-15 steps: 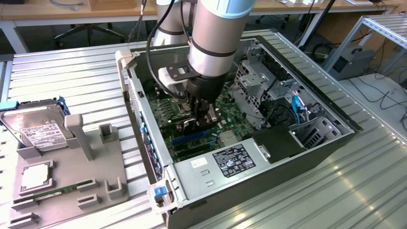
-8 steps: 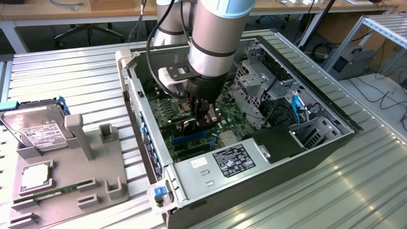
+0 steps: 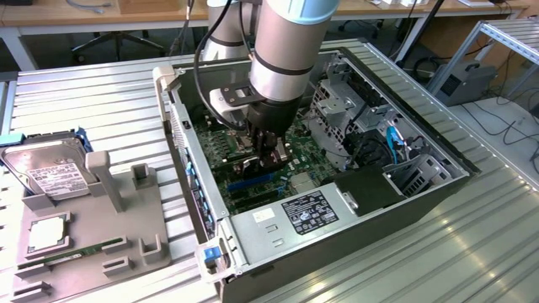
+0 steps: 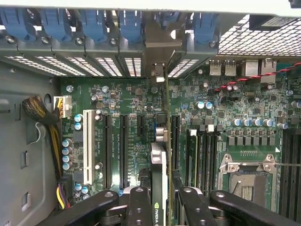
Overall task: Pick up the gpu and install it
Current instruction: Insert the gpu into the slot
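Inside the open computer case (image 3: 396,221), robot fingers (image 4: 138,205) grip the gpu (image 4: 159,188).
It stands edge-on over the green motherboard's (image 4: 127,99) slots.

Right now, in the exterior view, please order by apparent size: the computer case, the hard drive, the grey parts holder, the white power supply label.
1. computer case
2. grey parts holder
3. hard drive, partly hidden
4. white power supply label

The silver-grey tubular arm (image 3: 286,44) ends in a black tool (image 3: 267,158).
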`<state>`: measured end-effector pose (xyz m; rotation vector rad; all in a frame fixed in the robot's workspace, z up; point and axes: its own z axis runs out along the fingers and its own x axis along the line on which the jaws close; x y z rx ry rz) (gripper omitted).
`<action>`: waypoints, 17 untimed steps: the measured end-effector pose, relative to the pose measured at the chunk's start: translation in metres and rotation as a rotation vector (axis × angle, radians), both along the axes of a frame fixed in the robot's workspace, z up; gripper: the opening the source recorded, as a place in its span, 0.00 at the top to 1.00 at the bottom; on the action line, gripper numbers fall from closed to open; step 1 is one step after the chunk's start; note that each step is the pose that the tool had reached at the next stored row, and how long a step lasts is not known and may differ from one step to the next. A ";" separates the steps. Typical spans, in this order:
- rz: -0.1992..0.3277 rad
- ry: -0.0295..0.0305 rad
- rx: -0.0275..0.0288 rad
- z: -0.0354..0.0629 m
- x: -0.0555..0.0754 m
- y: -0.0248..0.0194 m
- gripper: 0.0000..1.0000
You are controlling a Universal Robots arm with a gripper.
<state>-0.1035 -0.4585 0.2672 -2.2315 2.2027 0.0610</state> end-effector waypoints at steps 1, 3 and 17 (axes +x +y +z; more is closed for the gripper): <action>0.000 0.0001 0.0000 -0.0020 0.000 0.0000 0.73; -0.001 0.0007 -0.0005 -0.0032 0.000 -0.0001 0.73; -0.018 0.0019 -0.0003 -0.0055 0.000 0.0000 0.73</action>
